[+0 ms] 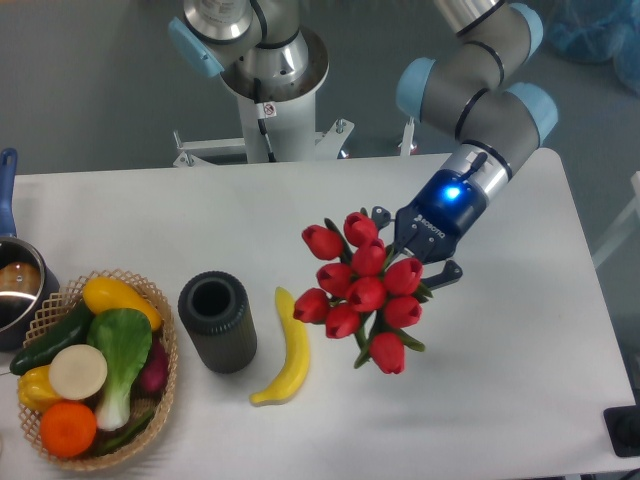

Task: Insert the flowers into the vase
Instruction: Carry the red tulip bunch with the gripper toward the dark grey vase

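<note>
1 vase [217, 322], 1 banana [287, 348], 1 basket [150, 300]

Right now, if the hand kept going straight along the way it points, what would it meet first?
Beyond the red tulip bunch that the hand grips, probably nothing close by; depth is unclear.
</note>
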